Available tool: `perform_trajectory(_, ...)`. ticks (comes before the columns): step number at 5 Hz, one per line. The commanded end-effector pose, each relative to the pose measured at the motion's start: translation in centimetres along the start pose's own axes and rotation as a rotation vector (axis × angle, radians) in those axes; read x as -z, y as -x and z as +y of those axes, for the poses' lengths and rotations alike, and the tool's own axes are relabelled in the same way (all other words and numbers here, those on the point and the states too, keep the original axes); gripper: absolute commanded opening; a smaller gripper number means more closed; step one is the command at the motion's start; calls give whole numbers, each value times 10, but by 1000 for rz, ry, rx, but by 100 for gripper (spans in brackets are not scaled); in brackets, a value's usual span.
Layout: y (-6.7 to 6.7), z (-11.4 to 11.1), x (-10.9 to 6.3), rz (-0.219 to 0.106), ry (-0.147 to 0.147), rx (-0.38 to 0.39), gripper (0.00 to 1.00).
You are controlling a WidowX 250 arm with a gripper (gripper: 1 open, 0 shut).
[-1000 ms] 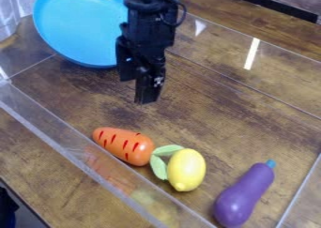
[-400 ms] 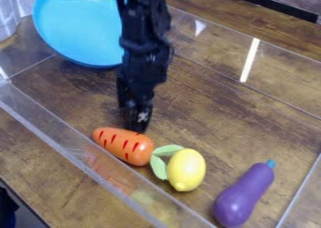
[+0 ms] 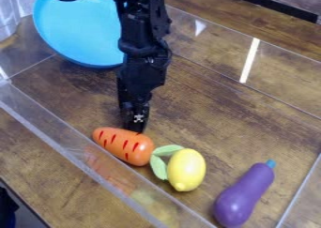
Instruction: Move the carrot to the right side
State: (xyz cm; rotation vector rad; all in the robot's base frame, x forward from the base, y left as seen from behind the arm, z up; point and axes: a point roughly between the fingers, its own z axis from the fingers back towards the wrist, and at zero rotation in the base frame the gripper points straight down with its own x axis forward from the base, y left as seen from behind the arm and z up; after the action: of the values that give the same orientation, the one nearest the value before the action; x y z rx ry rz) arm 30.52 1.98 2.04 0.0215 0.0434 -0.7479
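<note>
"So, what's the biggest thing?"

"The brown wood-grain desk (image 3: 189,86), with a round, light-blue plastic bowl (image 3: 78,27) at the far left."

"And the arm?"

"A black, jointed robot arm (image 3: 141,16) reaching down in front of the bowl. Its dark jaws (image 3: 135,121) point down just beside the carrot's upper end. How far open they are, or whether they touch it, I can't tell."

"Then what?"

"A glossy purple toy eggplant (image 3: 245,194) with a blue-green tip, nearest the right. Left of it, the stubby orange-red plastic carrot (image 3: 123,145) with dark stripes lies on the desk, beside a smooth yellow toy lemon (image 3: 187,170) with green leaves (image 3: 163,159) between them."
</note>
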Motion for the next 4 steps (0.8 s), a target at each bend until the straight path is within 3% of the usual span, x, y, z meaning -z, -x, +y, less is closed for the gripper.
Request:
perform_trajectory(1, 1, 3, -3, -10, -1, 0, 100)
perform_trajectory(4, 5, 0, 0, -16, 27, 23, 100)
